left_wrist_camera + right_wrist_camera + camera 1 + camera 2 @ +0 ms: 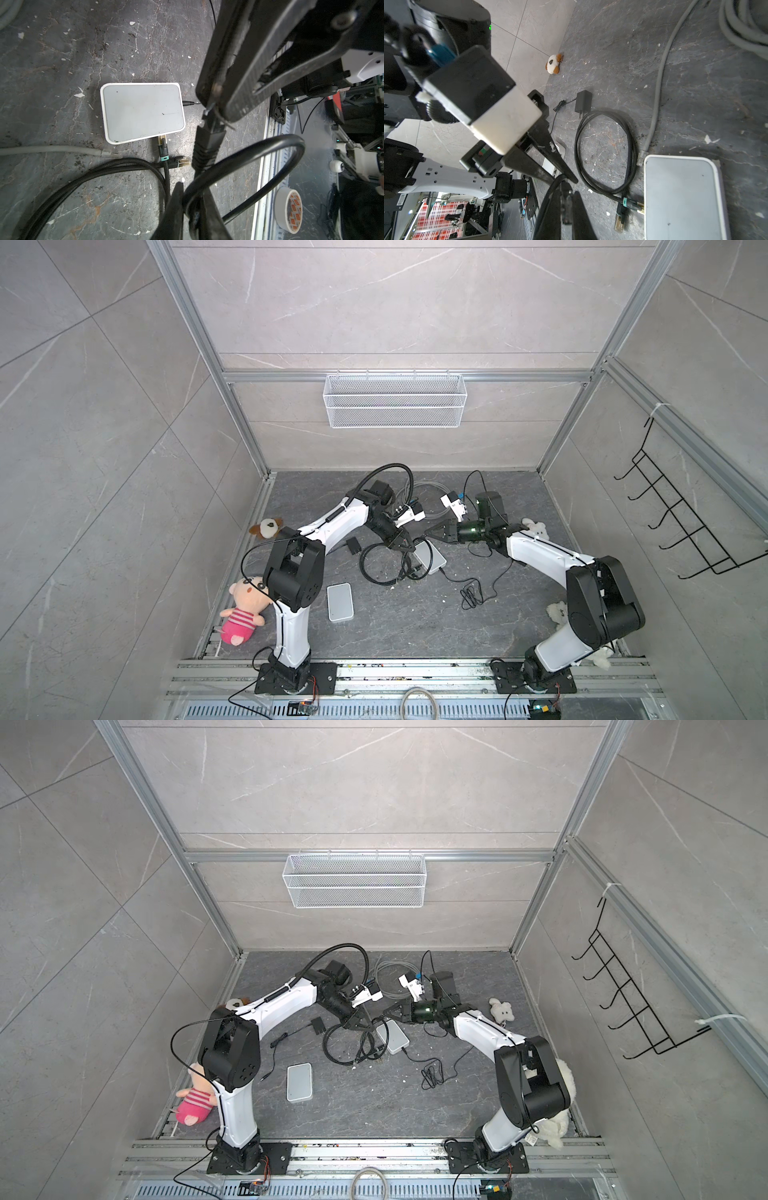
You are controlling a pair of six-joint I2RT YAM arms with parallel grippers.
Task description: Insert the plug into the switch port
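Left wrist view: my right claw (216,112) is clamped on the black plug (207,137), right of centre and apart from the white switch (141,112) at centre-left, presumably so I can steer its tip toward a port. At bottom centre my left claw (192,207) straddles the black cable (270,149), likely to manage slack. Whether it pinches, I cannot tell.

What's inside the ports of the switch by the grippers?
One teal-banded plug sits in an edge port of the switch, and a thin black lead enters the adjoining side. The other ports cannot be seen; the casing's top covers them.
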